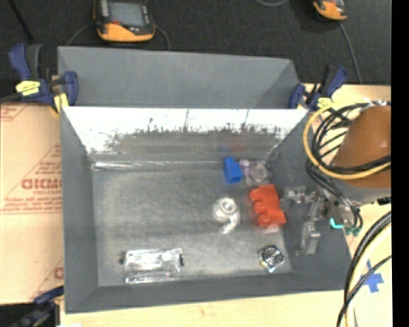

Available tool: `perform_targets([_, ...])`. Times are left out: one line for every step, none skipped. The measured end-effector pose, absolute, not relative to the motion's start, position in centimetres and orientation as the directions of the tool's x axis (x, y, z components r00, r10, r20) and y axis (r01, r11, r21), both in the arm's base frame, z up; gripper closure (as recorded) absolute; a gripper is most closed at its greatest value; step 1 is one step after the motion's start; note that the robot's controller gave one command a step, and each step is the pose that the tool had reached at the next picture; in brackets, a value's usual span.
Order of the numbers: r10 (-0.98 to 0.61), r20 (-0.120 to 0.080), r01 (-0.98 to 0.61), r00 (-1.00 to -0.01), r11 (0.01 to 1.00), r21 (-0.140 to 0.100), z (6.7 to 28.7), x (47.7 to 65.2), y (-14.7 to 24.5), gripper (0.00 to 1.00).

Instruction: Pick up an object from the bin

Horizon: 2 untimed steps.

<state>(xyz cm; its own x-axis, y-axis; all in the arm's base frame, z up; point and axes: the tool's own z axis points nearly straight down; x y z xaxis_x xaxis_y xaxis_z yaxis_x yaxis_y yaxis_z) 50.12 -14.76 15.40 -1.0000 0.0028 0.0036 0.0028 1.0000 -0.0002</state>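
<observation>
Red blocky plastic piece (267,206) sits right of centre on the floor of the grey metal bin (78,216), and it is the nearest thing to the arm. The gripper (309,231) hangs just to the right of it, over the bin's sloping right wall and apart from the red piece. How far it is open I cannot tell from this angle, nor whether it has hold of anything. Above it on the wrist are the orange cover (365,138) and loops of black cable (325,136).

Round the floor we go. A small blue plastic block (232,170) lies up near the back wall, with a little clear piece (256,172) just beside it on the right. Left of the red piece, close by, sits a white and silver round thing (225,211). Below the red piece, near the front right corner, a crumpled shiny foil ball (271,257). Well apart, at the front left, a flat clear plastic packet (152,263) lies on its own.
</observation>
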Motion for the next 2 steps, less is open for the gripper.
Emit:
perform_targets([-0.353, -0.012, -0.353, -0.936, 0.936, -0.007, 7.5, 47.9, -14.9, 0.00])
perform_targets([-0.637, -0.007, -0.637, -0.771, 0.771, -0.010, 7.5, 47.7, -12.6, 0.00])
